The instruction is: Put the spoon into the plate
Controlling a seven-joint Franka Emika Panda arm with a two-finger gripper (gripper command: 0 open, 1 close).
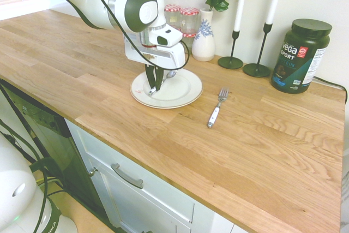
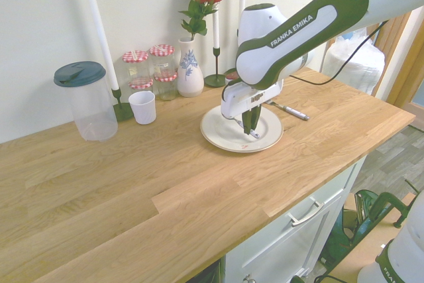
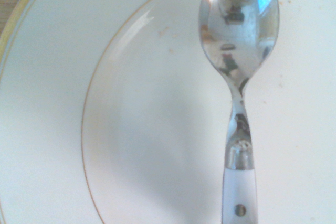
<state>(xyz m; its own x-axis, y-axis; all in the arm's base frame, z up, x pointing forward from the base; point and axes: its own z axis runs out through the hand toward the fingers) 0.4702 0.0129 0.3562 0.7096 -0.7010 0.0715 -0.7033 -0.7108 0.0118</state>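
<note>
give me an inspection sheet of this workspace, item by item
surface: wooden countertop, no spills seen
job's things: spoon over the plate, bowl shiny, handle white; whether it rests on the plate cannot be told
clutter: fork on the wood beside the plate; vase with rose, jars, white mug, lidded clear container, candlesticks, dark tub along the wall
gripper: gripper pointing down over the plate; shut
cables: black cable along the arm
surroundings: white drawers under the counter
</note>
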